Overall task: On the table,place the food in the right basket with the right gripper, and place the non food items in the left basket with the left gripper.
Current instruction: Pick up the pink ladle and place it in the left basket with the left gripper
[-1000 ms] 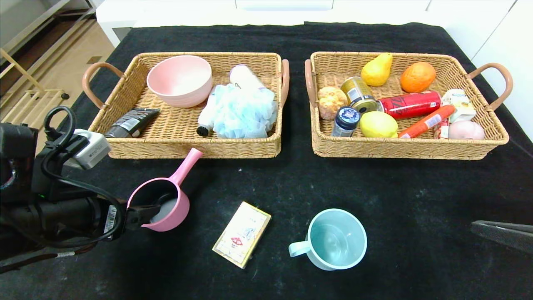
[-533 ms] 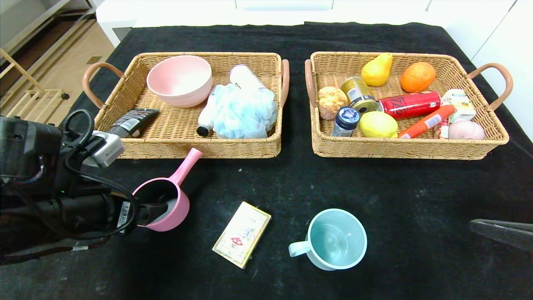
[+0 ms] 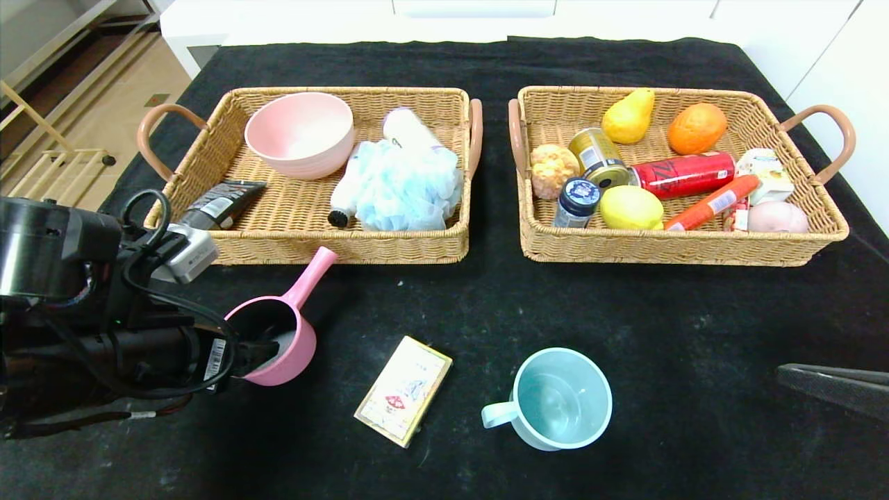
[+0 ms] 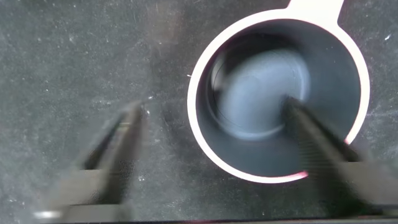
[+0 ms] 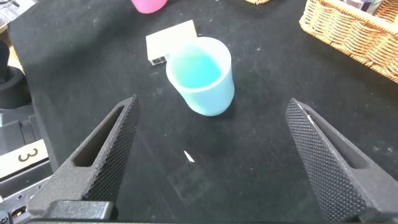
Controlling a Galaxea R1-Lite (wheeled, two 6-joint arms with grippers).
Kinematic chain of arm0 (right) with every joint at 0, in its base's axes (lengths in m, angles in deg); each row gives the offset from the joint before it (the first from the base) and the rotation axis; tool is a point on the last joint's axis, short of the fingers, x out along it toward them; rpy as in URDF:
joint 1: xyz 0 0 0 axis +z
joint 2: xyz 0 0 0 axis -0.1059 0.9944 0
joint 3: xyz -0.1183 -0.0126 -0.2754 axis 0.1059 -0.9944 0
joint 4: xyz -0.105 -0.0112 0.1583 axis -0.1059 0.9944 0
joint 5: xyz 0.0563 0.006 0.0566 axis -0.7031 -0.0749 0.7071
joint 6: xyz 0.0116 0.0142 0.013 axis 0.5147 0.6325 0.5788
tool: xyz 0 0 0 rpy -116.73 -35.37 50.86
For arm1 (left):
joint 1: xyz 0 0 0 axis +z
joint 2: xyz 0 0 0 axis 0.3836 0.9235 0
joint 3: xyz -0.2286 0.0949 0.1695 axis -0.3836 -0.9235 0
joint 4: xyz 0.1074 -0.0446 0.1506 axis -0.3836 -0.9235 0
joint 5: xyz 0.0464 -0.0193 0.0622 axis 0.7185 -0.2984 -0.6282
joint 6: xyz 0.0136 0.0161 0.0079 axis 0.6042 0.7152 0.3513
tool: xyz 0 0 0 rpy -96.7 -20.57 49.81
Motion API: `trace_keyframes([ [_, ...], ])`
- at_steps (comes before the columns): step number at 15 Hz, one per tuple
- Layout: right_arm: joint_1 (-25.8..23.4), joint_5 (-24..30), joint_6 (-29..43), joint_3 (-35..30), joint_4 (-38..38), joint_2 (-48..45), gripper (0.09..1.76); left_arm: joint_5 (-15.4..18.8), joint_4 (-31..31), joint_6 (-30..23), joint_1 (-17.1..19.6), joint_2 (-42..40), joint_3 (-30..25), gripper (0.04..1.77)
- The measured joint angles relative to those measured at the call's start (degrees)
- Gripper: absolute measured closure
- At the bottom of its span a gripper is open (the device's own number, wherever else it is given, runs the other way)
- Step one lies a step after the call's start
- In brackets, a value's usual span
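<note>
Left gripper (image 3: pixel 260 347) low at the near-left of the table (image 3: pixel 486 305), over the pink pan (image 3: pixel 274 333). Jaws spread wide in the left wrist view: one finger (image 4: pixel 317 140) inside the dark bowl of the pan, the other on the cloth outside the rim; wall of the pan between them, not clamped. Pan upright on the cloth just in front of the left basket (image 3: pixel 208 246), handle slanting up toward the basket's front wall.

Beige printed box (image 3: pixel 403 389) flat on the cloth right of the pan, apart from it. Light blue mug (image 3: pixel 559 396) upright further right, handle toward the box; both outside the baskets.

Left basket holding: pink bowl (image 3: pixel 300 133), pale blue bath pouf (image 3: pixel 406 184), dark tube (image 3: pixel 219 203), white bottle partly under the pouf.

Right basket (image 3: pixel 667 246) holding: lemon (image 3: pixel 630 207), gold can (image 3: pixel 597 157) on its side, orange sausage (image 3: pixel 712 201), red soda can (image 3: pixel 684 173), pear (image 3: pixel 628 114), orange (image 3: pixel 696 128), small dark-capped jar (image 3: pixel 578 200).

Right gripper (image 5: pixel 214 155) at the near-right edge of the table, well apart from the mug; jaws wide apart, holding nothing.
</note>
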Motion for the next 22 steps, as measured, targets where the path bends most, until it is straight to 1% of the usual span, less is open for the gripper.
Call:
trace_keyframes([
  [2, -0.04, 0.00, -0.02, 0.00, 0.00, 0.16, 0.14, 0.09, 0.00, -0.02, -0.01, 0.09, -0.09, 0.65],
  [4, -0.57, -0.02, -0.09, 0.00, -0.02, 0.39, 0.14, 0.11, 0.00, 0.06, -0.06, 0.06, -0.11, 0.89],
  [5, -0.72, 0.00, -0.09, 0.00, -0.07, 0.50, 0.14, 0.12, 0.00, 0.09, -0.09, 0.06, -0.11, 0.99],
  [6, -0.83, 0.00, -0.13, 0.00, -0.09, 0.66, 0.14, 0.15, 0.00, 0.09, -0.11, 0.09, -0.11, 1.14],
  [7, -0.83, -0.02, -0.13, -0.02, -0.07, 0.77, 0.14, 0.34, 0.20, 0.17, -0.04, 0.09, -0.05, 1.71],
  [8, -0.89, -0.02, -0.11, -0.09, -0.07, 0.90, 0.14, 0.20, 0.13, 0.06, -0.15, 0.09, -0.05, 1.68],
  [10, -0.96, 0.00, -0.17, -0.20, -0.11, 1.29, 0.14, 0.20, 0.09, 0.01, 0.00, 0.20, -0.28, 1.68],
  [13, -1.27, -0.02, -0.22, -0.28, -0.07, 1.66, 0.14, 1.19, 0.24, -0.07, 0.07, 0.30, -0.68, 1.68],
  [22, -1.99, -0.02, -0.15, -0.33, -0.11, 2.67, 0.14, 1.50, -0.15, -0.68, 0.09, -0.11, -0.94, 1.68],
])
